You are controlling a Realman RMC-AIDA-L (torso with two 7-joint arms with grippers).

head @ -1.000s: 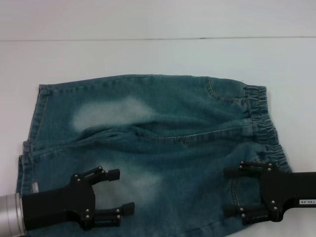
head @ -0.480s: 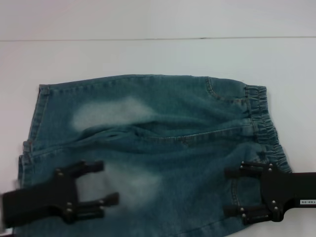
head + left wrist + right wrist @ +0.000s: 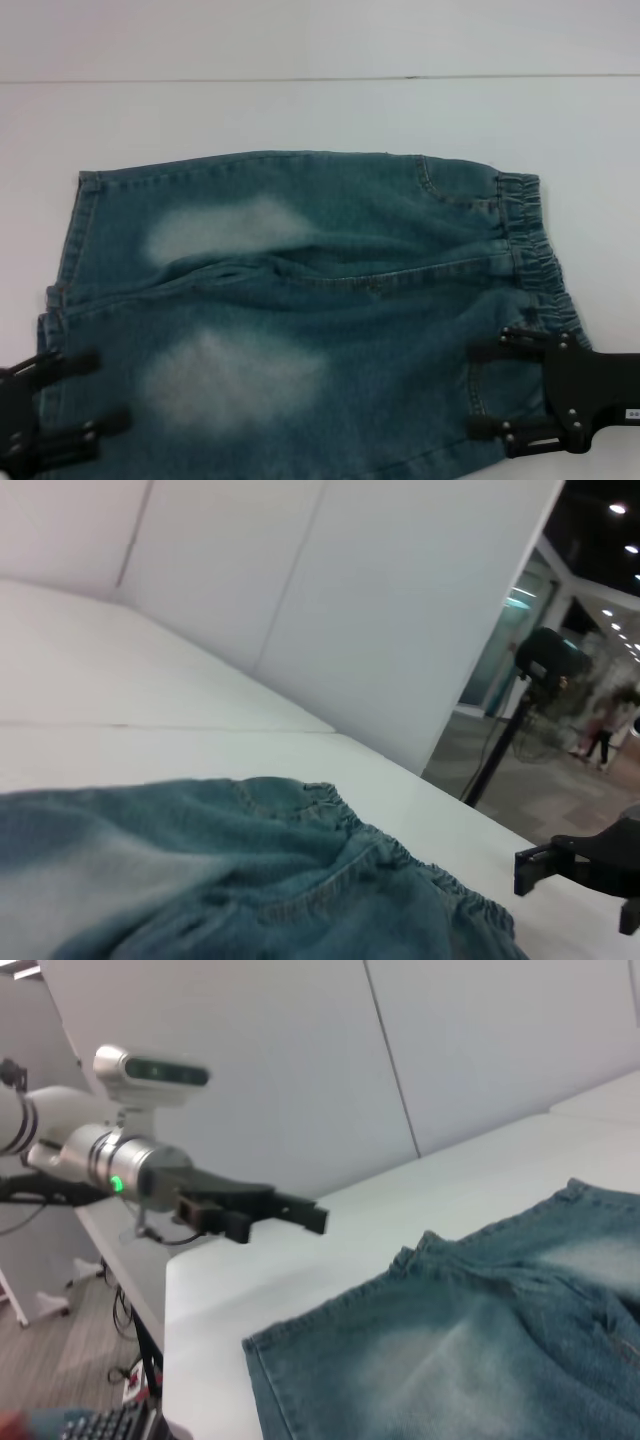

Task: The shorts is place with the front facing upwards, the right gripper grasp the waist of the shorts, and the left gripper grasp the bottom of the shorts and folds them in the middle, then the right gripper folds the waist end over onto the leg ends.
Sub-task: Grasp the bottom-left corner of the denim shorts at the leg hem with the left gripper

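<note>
Left pincer [image 3: 85, 395], fingers apart, has slid back off the shorts [image 3: 300, 310] toward the hems [image 3: 60, 300]; right pincer [image 3: 485, 390] hovers apart by the waist [image 3: 540, 260].

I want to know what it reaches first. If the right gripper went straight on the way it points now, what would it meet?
The right gripper points across the shorts toward the robot's left. It would likely meet the denim beside the waist first; its height above the cloth is unclear.

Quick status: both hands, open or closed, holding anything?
Left hand: open, empty, at the leg hems.
Right hand: open, empty, over the shorts by the waist.
</note>
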